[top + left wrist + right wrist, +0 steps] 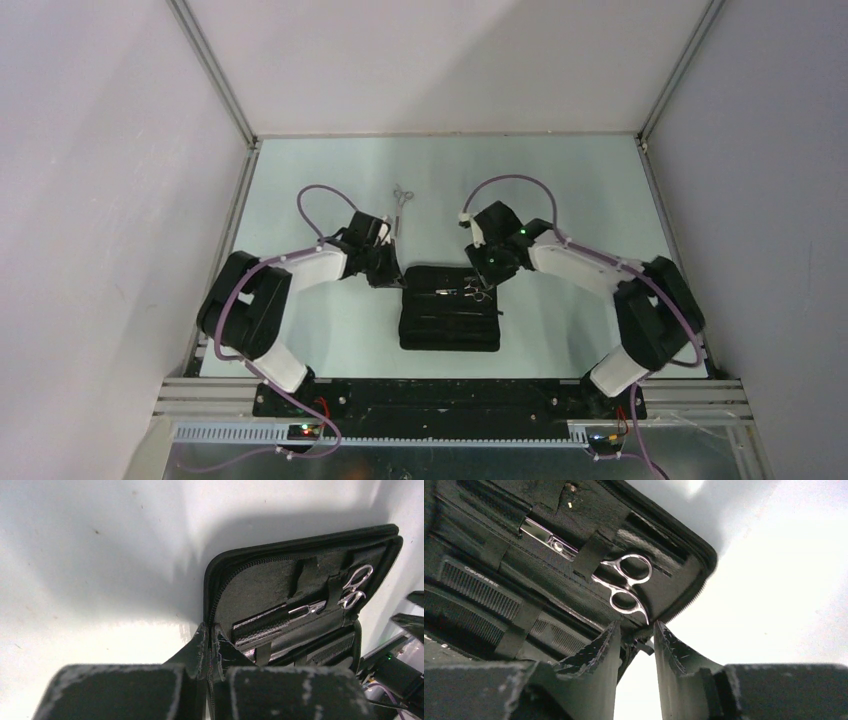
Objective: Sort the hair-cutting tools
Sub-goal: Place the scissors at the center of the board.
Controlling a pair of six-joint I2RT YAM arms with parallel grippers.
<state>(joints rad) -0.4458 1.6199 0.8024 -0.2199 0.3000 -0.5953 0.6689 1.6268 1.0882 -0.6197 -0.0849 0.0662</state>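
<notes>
- The left gripper (pixel 207 636) was shut tight. Its two fingers pinched the zip edge of the black pouch (pixel 280 580) at a left corner.
- The right gripper (pixel 636 637) was open a little, with a narrow gap between its fingers. The right rim of the pouch sat in that gap. I could not tell if the fingers touched it.
- The pouch lay open and flat in the middle of the table (pixel 330 330), between the two arms.
- The silver scissors (pixel 624 585) were inside the pouch, tucked under a black strap (pixel 591 555). Their rings were close to the right gripper.
- The black comb (pixel 479 587) was in the pouch too, in the next row beside the scissors.
- The other scissors (pixel 402 197) lay alone on the table, past the far side of the pouch and apart from it, near the left gripper.
- The table was pale and smooth, with soft shadows on it.
- Plain pale walls (pixel 450 60) stood on three sides, with metal rails (pixel 215 75) in the corners.
</notes>
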